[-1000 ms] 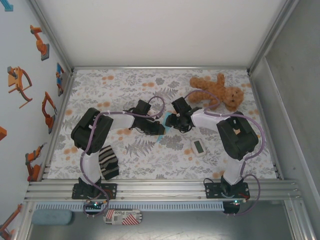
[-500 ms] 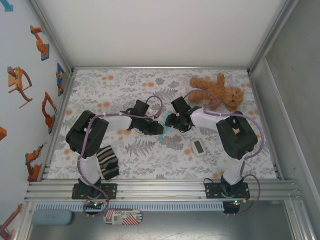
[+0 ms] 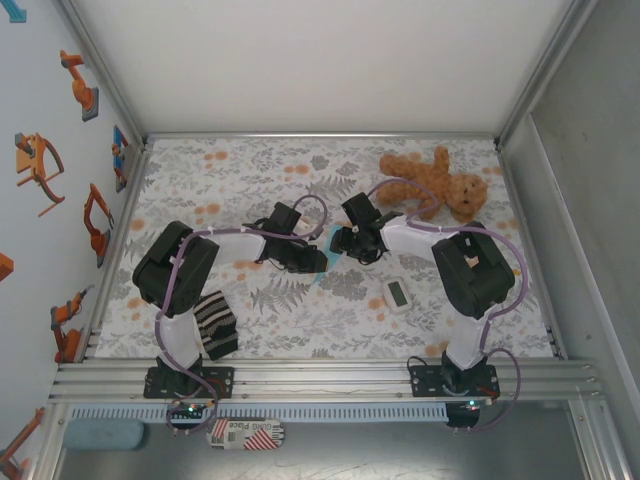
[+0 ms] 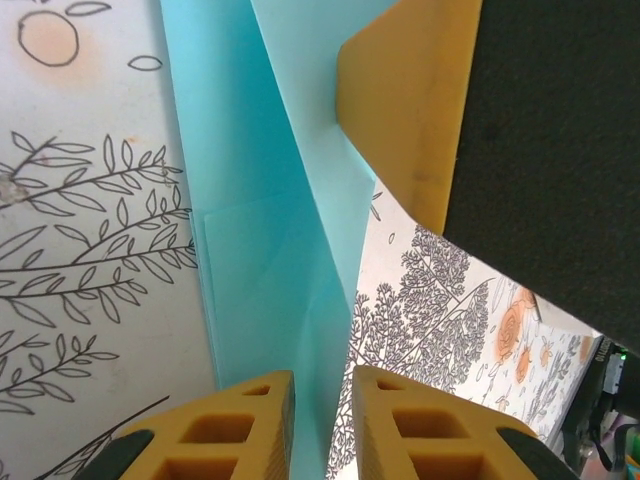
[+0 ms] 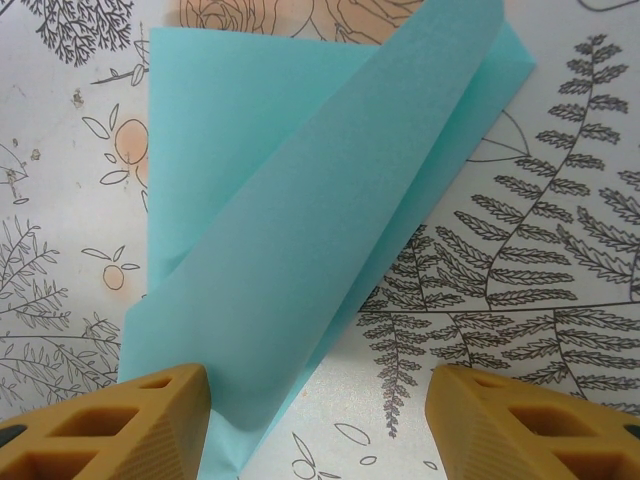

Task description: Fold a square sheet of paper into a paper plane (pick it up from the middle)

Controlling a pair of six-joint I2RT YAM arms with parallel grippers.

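At the bottom of my left wrist view, my left claw [image 4: 322, 405] hovers part open over the light-blue paper [image 4: 260, 250], lying mid-frame on the floral table [image 3: 250, 170]. My right claw [image 5: 320, 400] is part open beside a raised flap. I judge it part-folded, no dart yet.

Bright, even overhead light, soft shadows, sharp close-ups.

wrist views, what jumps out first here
A half-folded light-blue paper lies mid-table on the floral mat, one flap standing up. The left fingers hover over its crease while the right fingers straddle the flap, part open. A brown teddy bear lies at the far right.
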